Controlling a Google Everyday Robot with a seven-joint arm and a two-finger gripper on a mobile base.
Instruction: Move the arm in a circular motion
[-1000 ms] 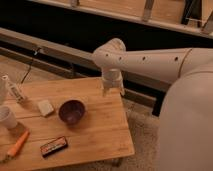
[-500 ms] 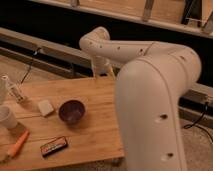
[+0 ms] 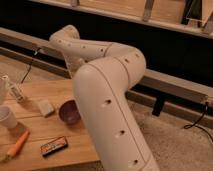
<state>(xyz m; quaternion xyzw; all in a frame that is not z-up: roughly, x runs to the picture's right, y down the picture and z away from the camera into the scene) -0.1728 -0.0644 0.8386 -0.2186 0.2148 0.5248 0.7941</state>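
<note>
The arm (image 3: 107,107) has swung left since half a second ago. Its thick near segment now covers the right end of the table (image 3: 47,92) and stands just beside the bowl (image 3: 69,111). Its upper joint sits in the upper left, above the table's far edge. The claw is hidden behind that segment, so I cannot tell its state. Open floor (image 3: 175,145) lies lower right, with a cable (image 3: 197,122) near the right edge.

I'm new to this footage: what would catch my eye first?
The cream arm fills the middle, reaching up from bottom right with its bend over the wooden table at left. A purple bowl sits mid-table, an orange carrot near its front-left edge. The gripper is hidden behind the arm.
</note>
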